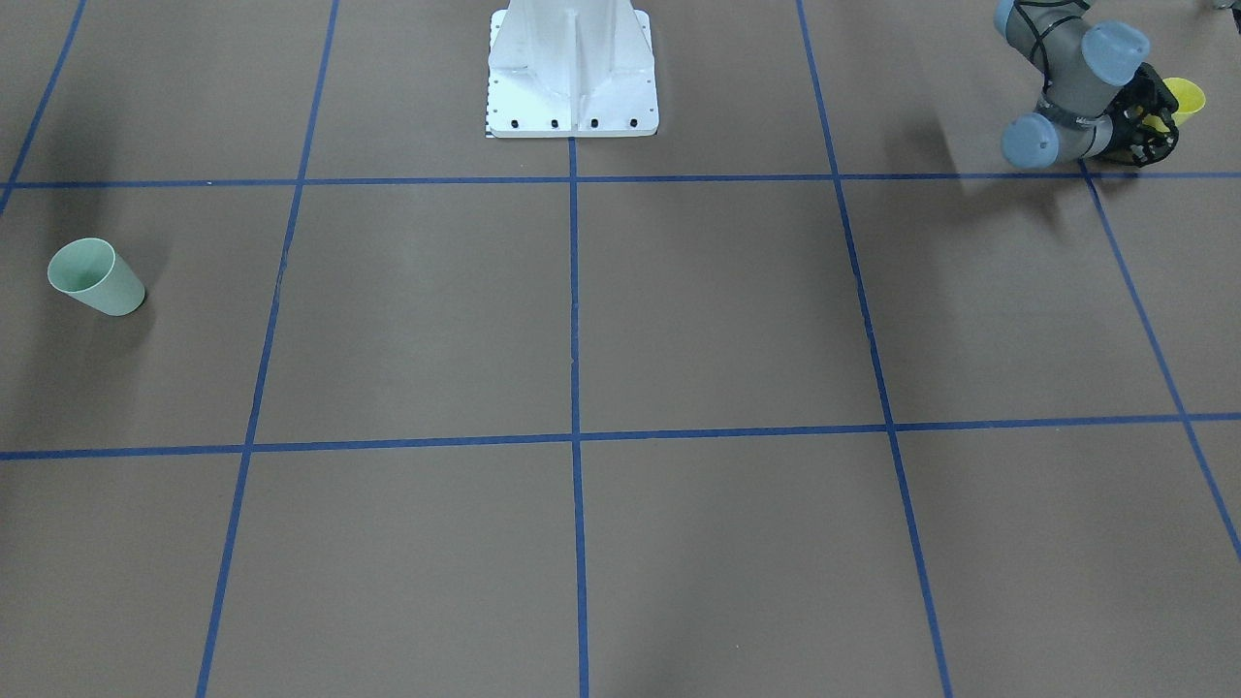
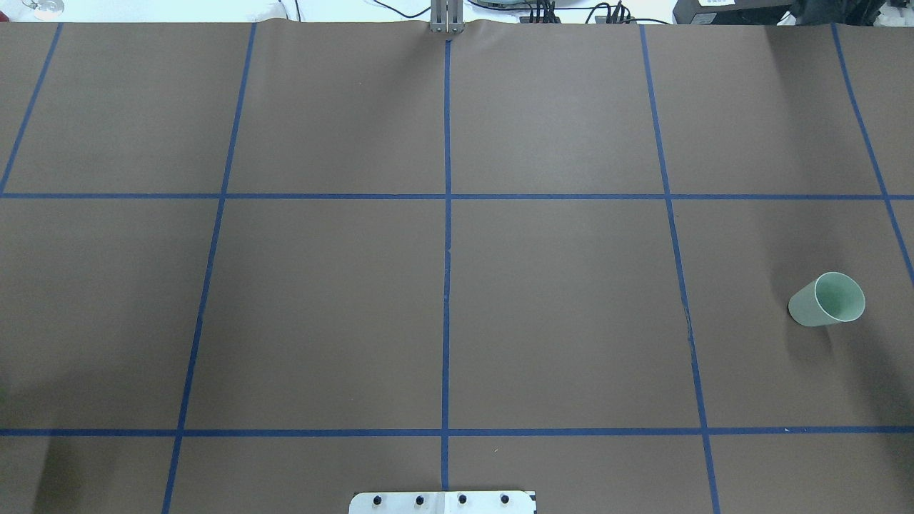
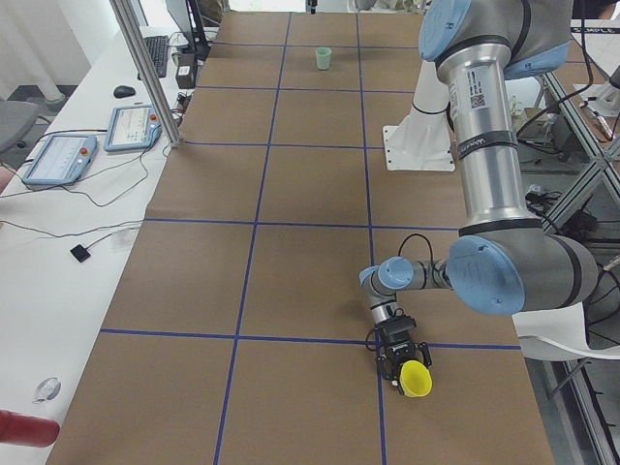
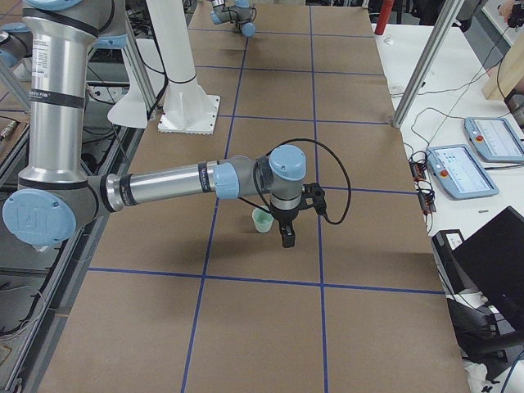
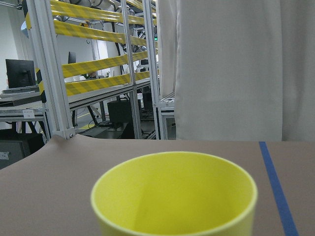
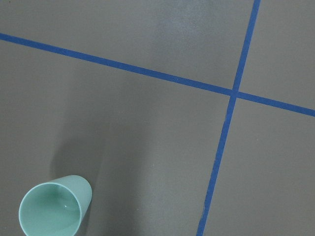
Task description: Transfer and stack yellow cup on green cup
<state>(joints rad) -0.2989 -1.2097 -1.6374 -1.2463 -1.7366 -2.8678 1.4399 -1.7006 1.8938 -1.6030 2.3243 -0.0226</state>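
I see one yellow cup (image 1: 1185, 97) and one green cup (image 1: 95, 277), so two cups. There are two robot arms, a left arm (image 3: 489, 174) and a right arm (image 4: 164, 187).

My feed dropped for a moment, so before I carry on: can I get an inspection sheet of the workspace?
Surface: brown table with a blue tape grid; white robot base bolted at its edge.
Job's things: yellow cup upright at the left claw; green cup upright on the robot's right side.
Clutter: nothing seen.
Grippers: left claw is at the yellow cup, grip cannot be told; right claw hangs beside the green cup, open or shut cannot be told.
Cables: black cable loops at the right wrist; loose leads lie on the side bench.
Surroundings: teach pendants on the white side bench.
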